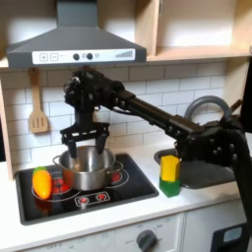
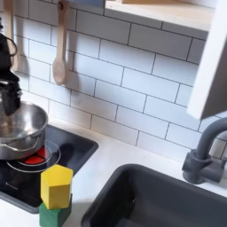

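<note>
In the first exterior view we see the gripper (image 1: 87,141) hanging at centre-left of the frame, directly above the steel pot (image 1: 86,167). Its two fingers (image 1: 72,144) are spread apart and point down toward the pot's rim; they hold nothing. We cannot tell whether the fingertips touch the rim or hover just over it.

The pot sits on the black toy stove (image 1: 132,188), over the red burner rings, in the lower left part of the frame. Just beside the pot, at the first exterior view's left, an orange and yellow toy (image 1: 41,182) rests on the stove. Near the stove's right edge a yellow block on a green block (image 1: 170,173) stands on the white counter, next to the sink (image 1: 204,175).

In the second exterior view the pot (image 2: 21,129) lies at the left edge of the frame, the yellow-on-green block (image 2: 55,196) at the bottom. A wooden spoon (image 2: 59,44) hangs on the tiled wall at upper left, and the grey faucet (image 2: 205,151) stands at the far right.
</note>
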